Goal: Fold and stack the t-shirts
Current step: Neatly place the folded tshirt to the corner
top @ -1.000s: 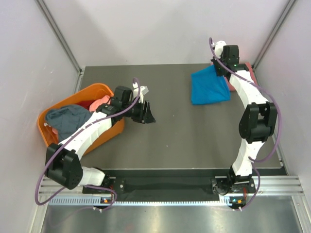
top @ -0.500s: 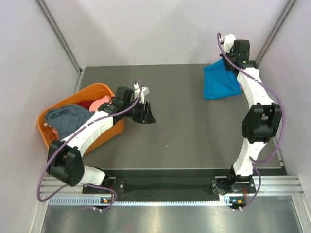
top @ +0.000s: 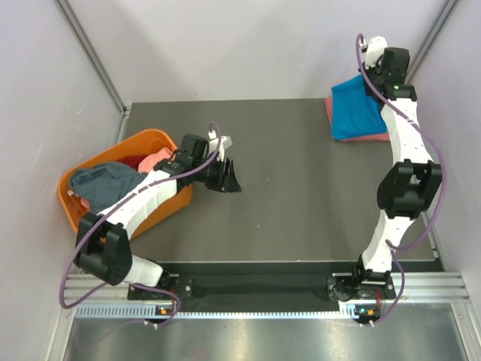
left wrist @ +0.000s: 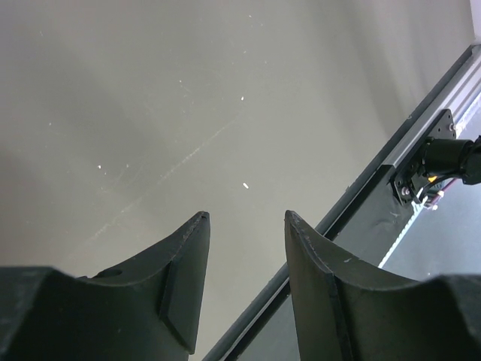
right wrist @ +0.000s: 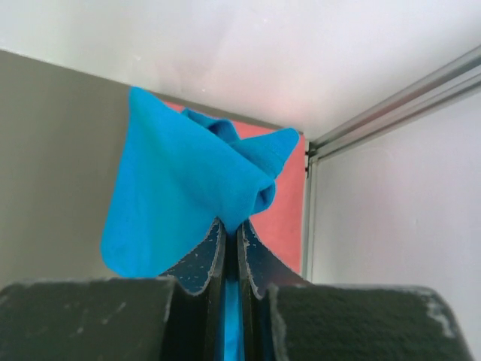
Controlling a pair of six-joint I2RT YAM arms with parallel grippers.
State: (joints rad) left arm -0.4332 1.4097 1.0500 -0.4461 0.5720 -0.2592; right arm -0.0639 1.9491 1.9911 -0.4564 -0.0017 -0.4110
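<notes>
Two shirts meet at 1 o'clock: our right gripper (right wrist: 231,229) pinches the blue shirt (top: 355,111) right over the pink shirt (top: 370,138). Our left gripper (left wrist: 244,222) is part open and holds nothing. A grey shirt (top: 105,180) and more wait in the basket (top: 146,137) at 9 o'clock, so we think much is left.

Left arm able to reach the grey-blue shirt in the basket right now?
Probably yes: the left claw is open and empty beside the orange basket, and the grey-blue shirt lies uncovered on top inside it.
</notes>
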